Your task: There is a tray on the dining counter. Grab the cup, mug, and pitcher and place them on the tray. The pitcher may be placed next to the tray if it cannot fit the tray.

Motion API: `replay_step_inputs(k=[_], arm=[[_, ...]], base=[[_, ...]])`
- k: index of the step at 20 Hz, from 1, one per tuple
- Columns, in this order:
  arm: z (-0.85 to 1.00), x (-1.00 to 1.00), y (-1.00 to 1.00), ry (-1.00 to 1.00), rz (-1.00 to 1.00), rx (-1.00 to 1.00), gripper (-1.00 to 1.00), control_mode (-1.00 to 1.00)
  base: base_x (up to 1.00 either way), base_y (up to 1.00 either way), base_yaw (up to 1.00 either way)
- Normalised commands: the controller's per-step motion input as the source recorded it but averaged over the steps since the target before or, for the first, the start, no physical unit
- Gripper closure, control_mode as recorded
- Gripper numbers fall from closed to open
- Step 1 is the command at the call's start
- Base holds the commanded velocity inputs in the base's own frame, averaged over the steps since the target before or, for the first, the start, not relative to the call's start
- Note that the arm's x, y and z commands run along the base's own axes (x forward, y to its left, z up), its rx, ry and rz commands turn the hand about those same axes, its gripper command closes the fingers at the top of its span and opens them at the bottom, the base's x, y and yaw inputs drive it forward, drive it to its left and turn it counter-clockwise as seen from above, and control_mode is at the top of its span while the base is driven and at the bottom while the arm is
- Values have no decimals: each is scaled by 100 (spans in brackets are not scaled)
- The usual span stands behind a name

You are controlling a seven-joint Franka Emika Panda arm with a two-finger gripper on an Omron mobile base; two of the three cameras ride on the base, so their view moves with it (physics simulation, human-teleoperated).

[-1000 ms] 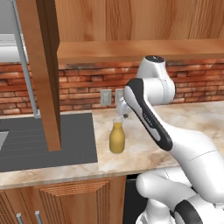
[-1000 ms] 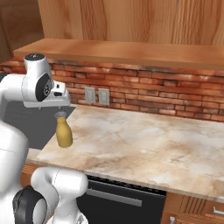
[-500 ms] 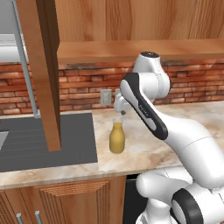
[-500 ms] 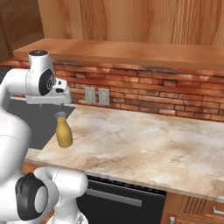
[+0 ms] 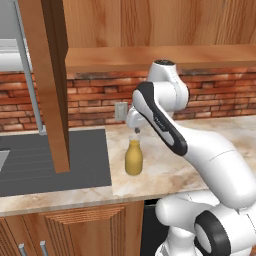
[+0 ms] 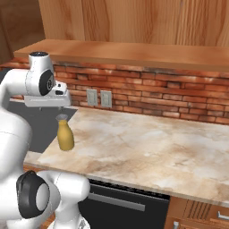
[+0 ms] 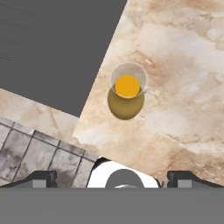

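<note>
The hand (image 7: 112, 177) is held directly above the pitcher (image 5: 133, 157), its fingers spread wide with nothing between them. The pitcher stands upright below the hand on the marble surface (image 6: 147, 147), just beside the dark sink (image 5: 45, 160). If the hand is lowered off-centre, the narrow neck could be struck by a fingertip and the pitcher tipped toward the sink.

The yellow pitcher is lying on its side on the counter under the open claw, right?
Not quite. The pitcher stands upright on the marble counter, not on its side; both base views show its neck pointing up, and the hand view looks straight down into its mouth. The rest holds: the claw hangs just above it, open.
</note>
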Motion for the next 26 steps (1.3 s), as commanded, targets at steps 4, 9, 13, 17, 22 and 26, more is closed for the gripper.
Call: replay_step_inputs(k=[4,9,13,17,22,26], arm=[[-14,5,0,0,0,0,-100,-100],[-16,1,0,0,0,0,-100,-100],[-15,1,0,0,0,0,-100,-100],[-14,4,0,0,0,0,-100,-100],[-12,8,0,0,-2,0,-100,-100],[-2,11,0,0,-2,0,-100,-100]], base=[[0,0,0],[0,0,0],[0,0,0],[0,0,0],[0,0,0],[0,0,0]])
